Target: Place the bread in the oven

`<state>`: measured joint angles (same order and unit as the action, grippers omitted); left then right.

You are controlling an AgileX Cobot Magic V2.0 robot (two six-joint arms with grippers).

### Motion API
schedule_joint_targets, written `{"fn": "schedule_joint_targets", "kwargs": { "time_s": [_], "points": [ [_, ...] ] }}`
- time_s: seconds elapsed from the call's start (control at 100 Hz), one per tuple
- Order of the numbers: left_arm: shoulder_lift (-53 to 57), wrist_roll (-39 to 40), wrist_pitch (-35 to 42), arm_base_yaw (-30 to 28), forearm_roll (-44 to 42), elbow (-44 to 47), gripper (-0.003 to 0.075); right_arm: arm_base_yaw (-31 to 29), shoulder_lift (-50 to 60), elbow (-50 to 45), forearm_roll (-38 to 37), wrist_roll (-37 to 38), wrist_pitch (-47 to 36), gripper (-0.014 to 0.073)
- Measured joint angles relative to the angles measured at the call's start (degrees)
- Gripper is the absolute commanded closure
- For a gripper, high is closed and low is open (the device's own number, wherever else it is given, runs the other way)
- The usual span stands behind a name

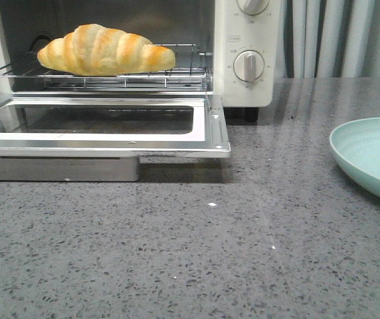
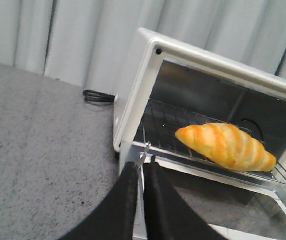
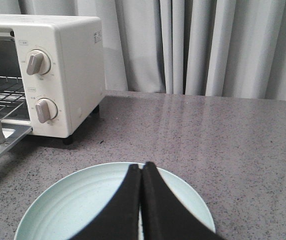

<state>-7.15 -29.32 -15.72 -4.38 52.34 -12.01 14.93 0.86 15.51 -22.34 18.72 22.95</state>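
Where the grey speckled stone surface (image 1: 243, 252) meets the back of the scene, pale grey pleated curtains (image 3: 218, 45) close off the room. On the robot's right, a pale mint-green round plate (image 1: 369, 156) lies near the surface edge, well apart from the cream-white countertop toaster oven (image 1: 246, 40). A black coiled cable (image 2: 99, 96) lies behind the oven's left side. Its glass door (image 1: 103, 126) hangs fully open and flat, leaving the opening unobstructed. Inside, on the wire rack (image 1: 177, 76), rests the golden-yellow, brown-ridged croissant-shaped bread (image 1: 103, 50), its long axis parallel to the oven front, tapered ends pointing left and right. Both the left gripper (image 2: 142, 172), near the oven's left front corner, and the right gripper (image 3: 141, 172), above the plate, have their black fingers pressed together, holding nothing.
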Motion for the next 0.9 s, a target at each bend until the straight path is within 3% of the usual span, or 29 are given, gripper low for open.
{"fn": "schedule_joint_targets", "kwargs": {
  "time_s": [0.09,0.2,0.39,0.62,0.75,0.9],
  "points": [
    [0.0,13.8,-0.4,0.0,-13.9,0.0,0.0740,0.0,0.0,0.0,0.1,0.0,0.0,0.0645],
    [0.7,23.1,1.0,0.0,-24.9,0.7,0.0740,0.0,0.0,0.0,0.1,0.0,0.0,0.0647],
    [7.2,31.0,7.5,0.4,-37.3,6.1,0.0740,0.0,0.0,0.0,0.1,0.0,0.0,0.0648],
    [7.4,37.9,10.0,8.9,-53.8,8.4,0.0740,0.0,0.0,0.0,0.1,0.1,-0.1,0.0648],
    [7.4,38.3,15.7,13.6,-57.5,10.5,0.0740,0.0,0.0,0.0,0.1,0.1,-0.1,0.0648],
    [7.4,40.5,17.4,12.5,-57.7,12.4,0.0740,0.0,0.0,0.0,0.1,0.1,-0.1,0.0648]
  ]
}}
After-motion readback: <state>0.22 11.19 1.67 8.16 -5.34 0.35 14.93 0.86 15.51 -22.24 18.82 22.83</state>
